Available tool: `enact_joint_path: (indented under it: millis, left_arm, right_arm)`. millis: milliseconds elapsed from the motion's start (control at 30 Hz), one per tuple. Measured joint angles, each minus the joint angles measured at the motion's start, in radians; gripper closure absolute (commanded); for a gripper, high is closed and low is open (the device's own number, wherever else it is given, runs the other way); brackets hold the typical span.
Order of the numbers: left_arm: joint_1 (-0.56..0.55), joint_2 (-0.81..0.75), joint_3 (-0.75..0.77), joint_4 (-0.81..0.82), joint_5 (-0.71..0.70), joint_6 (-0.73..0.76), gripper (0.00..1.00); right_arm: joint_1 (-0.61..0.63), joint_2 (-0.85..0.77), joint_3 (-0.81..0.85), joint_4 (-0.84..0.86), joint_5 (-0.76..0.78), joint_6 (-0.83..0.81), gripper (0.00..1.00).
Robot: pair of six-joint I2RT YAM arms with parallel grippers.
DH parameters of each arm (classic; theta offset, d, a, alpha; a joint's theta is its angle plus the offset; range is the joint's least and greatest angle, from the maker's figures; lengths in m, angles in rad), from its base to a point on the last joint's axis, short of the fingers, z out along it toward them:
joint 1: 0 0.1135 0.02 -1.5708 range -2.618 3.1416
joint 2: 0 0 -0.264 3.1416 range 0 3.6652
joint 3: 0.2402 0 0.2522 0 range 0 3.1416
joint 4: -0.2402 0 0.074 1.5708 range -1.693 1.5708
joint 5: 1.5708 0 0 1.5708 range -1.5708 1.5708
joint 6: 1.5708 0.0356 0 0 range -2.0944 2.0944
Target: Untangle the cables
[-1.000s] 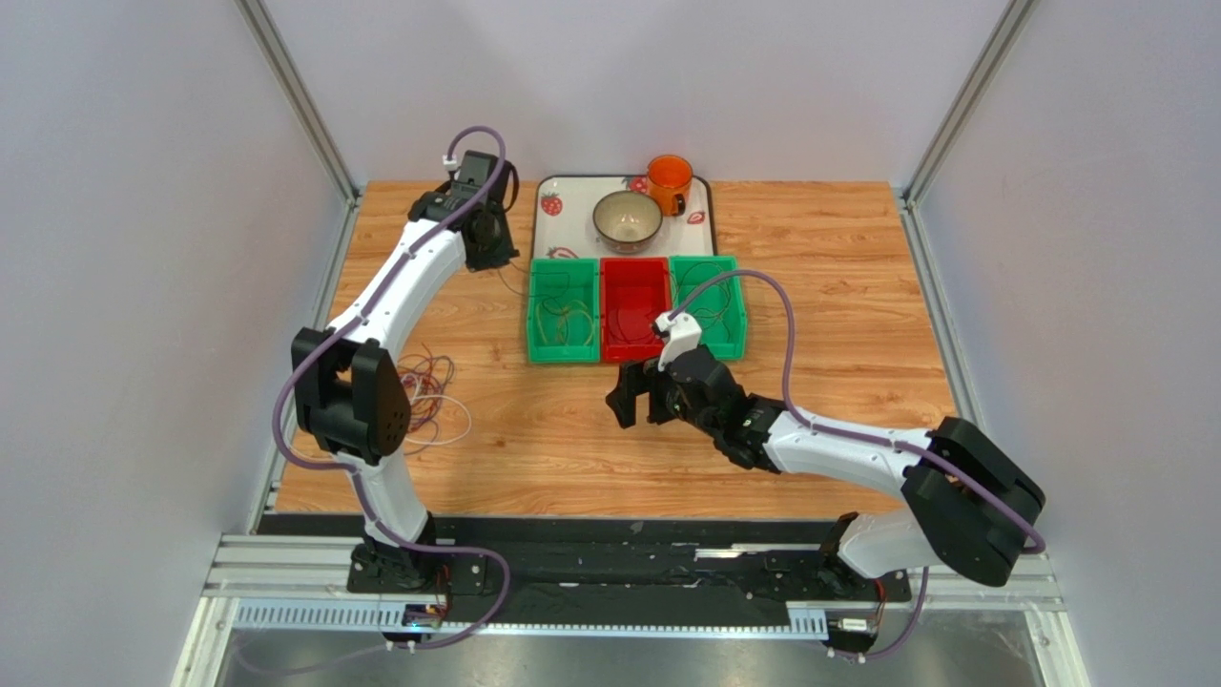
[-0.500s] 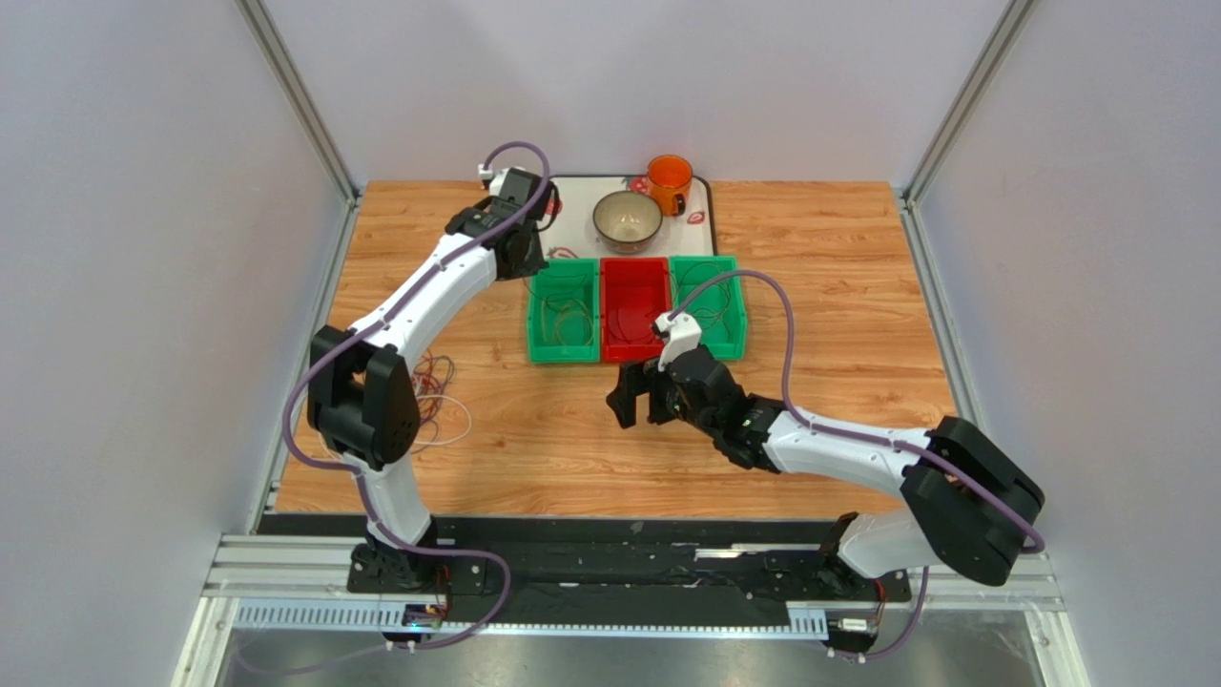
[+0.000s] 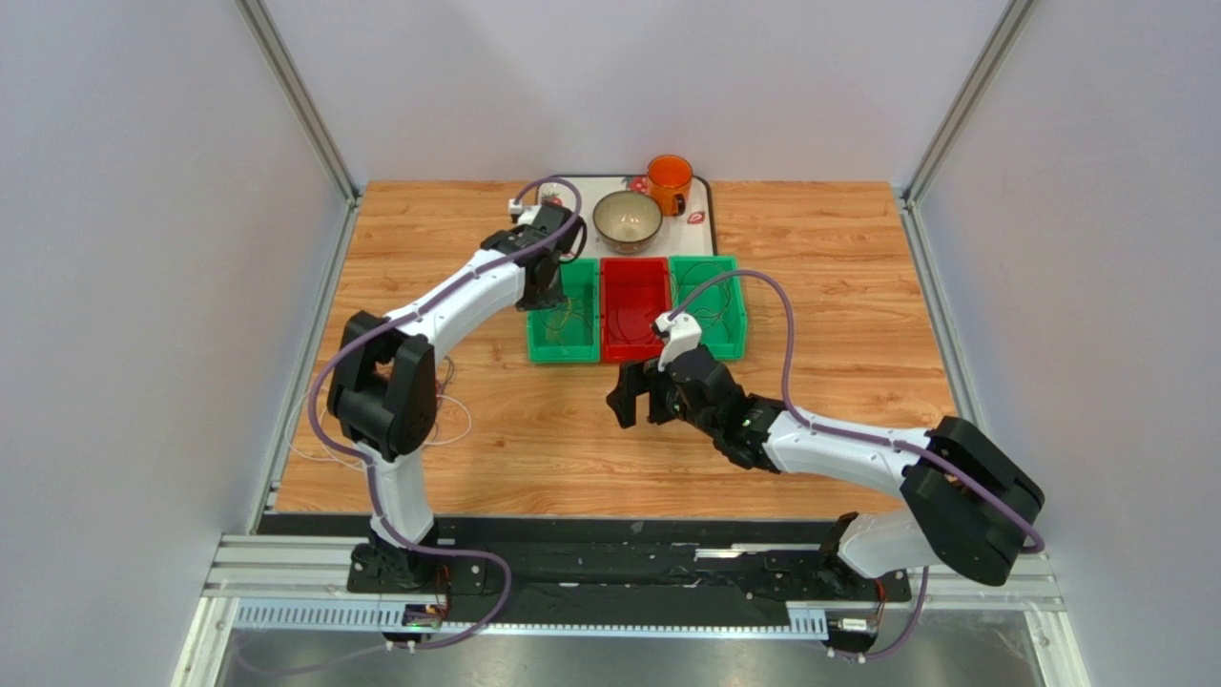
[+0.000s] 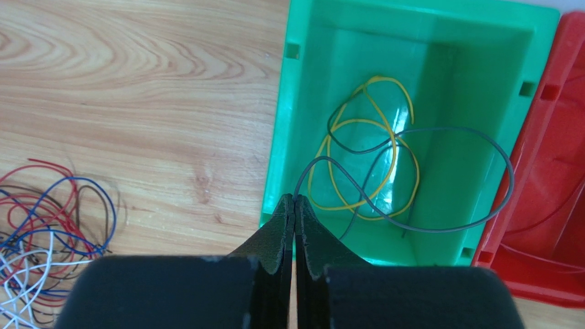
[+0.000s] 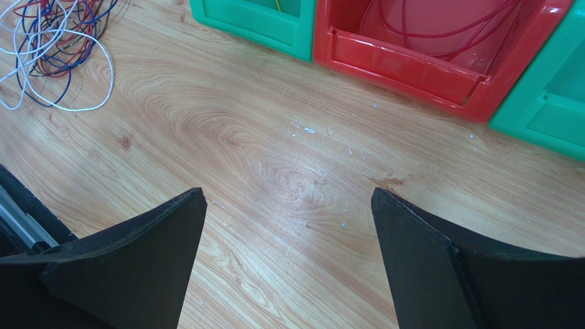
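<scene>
Left of the left green bin (image 4: 453, 75), thin red, blue, white and dark cables (image 4: 48, 233) lie tangled on the table (image 4: 137, 82). At the bin's left wall the left gripper (image 4: 294, 200) is pinched tight on a grey cable (image 4: 446, 128) that loops inside the bin over a yellow cable (image 4: 384, 78). Right of the bin, the right gripper (image 5: 287, 199) gapes wide over bare wood, holding nothing.

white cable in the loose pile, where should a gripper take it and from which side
Grip the white cable at its outer loop, which bulges clear of the pile onto the bare table. Come straight down from above, jaws across the strand: it lies flat and no other cable crosses it there.
</scene>
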Motion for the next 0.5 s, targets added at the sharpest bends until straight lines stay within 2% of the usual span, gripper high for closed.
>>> enact_joint_path:
  millis: [400,500]
  left_arm:
    - [-0.045,0.089,0.01,-0.024,0.028,-0.004,1.0]
    - [-0.045,0.099,0.02,-0.05,0.019,-0.008,0.97]
  right_arm:
    - [0.0,0.0,0.0,0.0,0.0,0.0,0.04]
    - [0.0,0.0,0.0,0.0,0.0,0.0,0.04]
